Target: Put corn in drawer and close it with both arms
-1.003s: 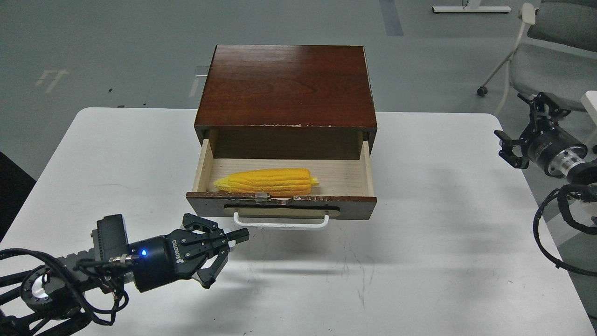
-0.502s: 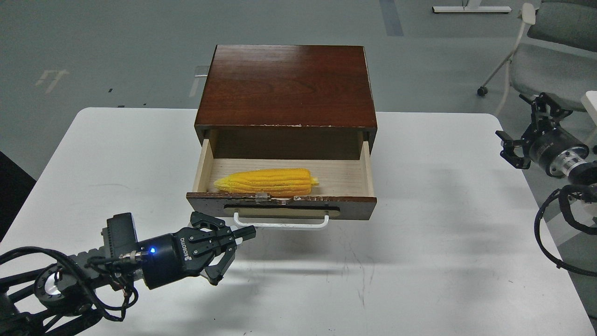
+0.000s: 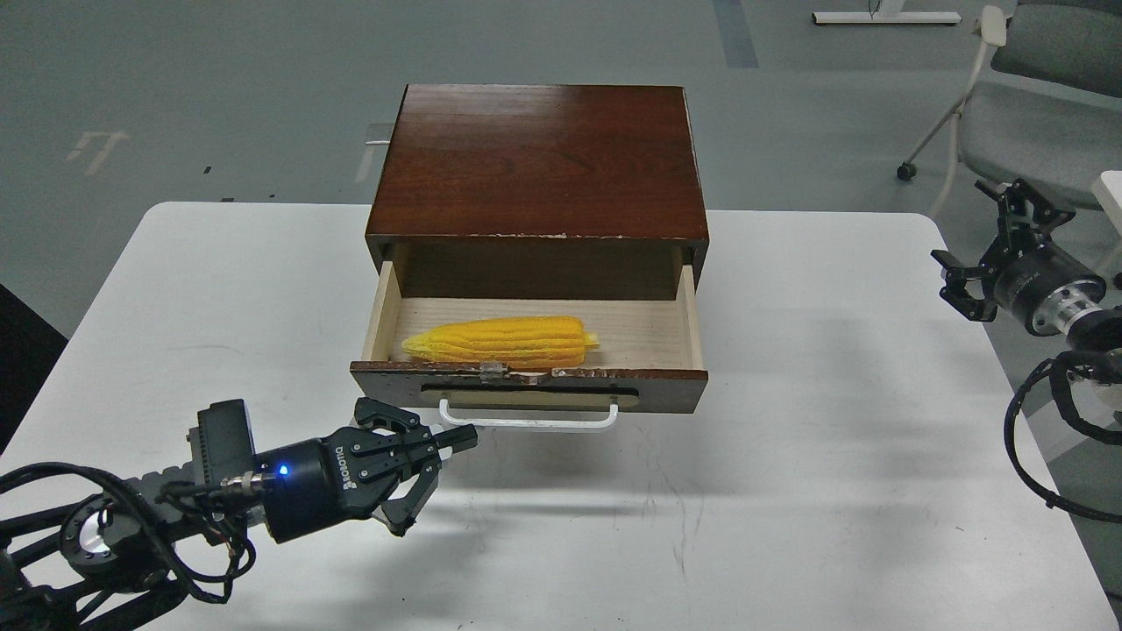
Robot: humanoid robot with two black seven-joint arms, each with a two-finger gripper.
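The corn (image 3: 501, 341) lies on its side inside the open drawer (image 3: 666, 388), close behind the front panel, with its pointed end to the left. The drawer is pulled out of the dark brown cabinet (image 3: 536, 158). Its white bar handle (image 3: 528, 423) faces me. My left gripper (image 3: 438, 478) is closed and empty, just below and left of the handle's left end, with its upper fingertip (image 3: 465, 436) close to the handle. My right gripper (image 3: 971, 241) is open and empty, off the table's right edge and far from the drawer.
The white table (image 3: 789, 491) carries the cabinet at its back middle. A grey office chair (image 3: 1026, 114) stands behind at the right. Black cables (image 3: 1043, 438) hang by my right arm past the table's right edge.
My left gripper has barely moved, still close to the handle's left end. The right gripper has shifted only slightly. The corn and the drawer have not moved.
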